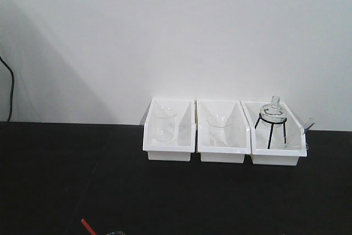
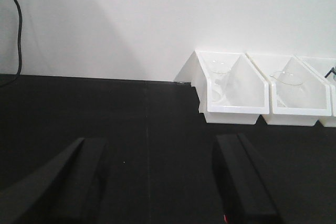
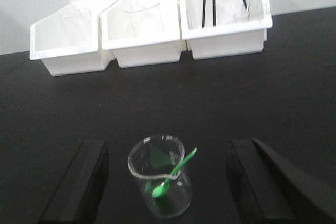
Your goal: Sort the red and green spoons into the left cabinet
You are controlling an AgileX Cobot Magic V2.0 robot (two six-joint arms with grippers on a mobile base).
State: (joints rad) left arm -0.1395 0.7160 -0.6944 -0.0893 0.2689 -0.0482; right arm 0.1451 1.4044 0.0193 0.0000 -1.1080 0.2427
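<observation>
Poking in at the front view's bottom edge: a bright red spoon handle [image 1: 87, 226]. Left wrist: left gripper [image 2: 157, 141] fingers spread over the black tabletop [image 2: 79, 108]. Right wrist: right gripper [image 3: 167, 148] fingers spread short of a clear glass beaker [image 3: 137, 178] holding the glossy green plastic spoon [image 3: 176, 171].

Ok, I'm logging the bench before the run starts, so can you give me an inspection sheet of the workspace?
Surface: black tabletop, matte.
Job's things: green spoon leaning inside a glass beaker; red spoon only partly in view at the front edge; left cabinet nothing seen.
Clutter: three white bins at the wall, holding two spare beakers and a flask on a black stand.
Grippers: left gripper open, empty; right gripper open, short of the glass beaker.
Cables: one black cable at the far left.
Surroundings: plain white wall.
</observation>
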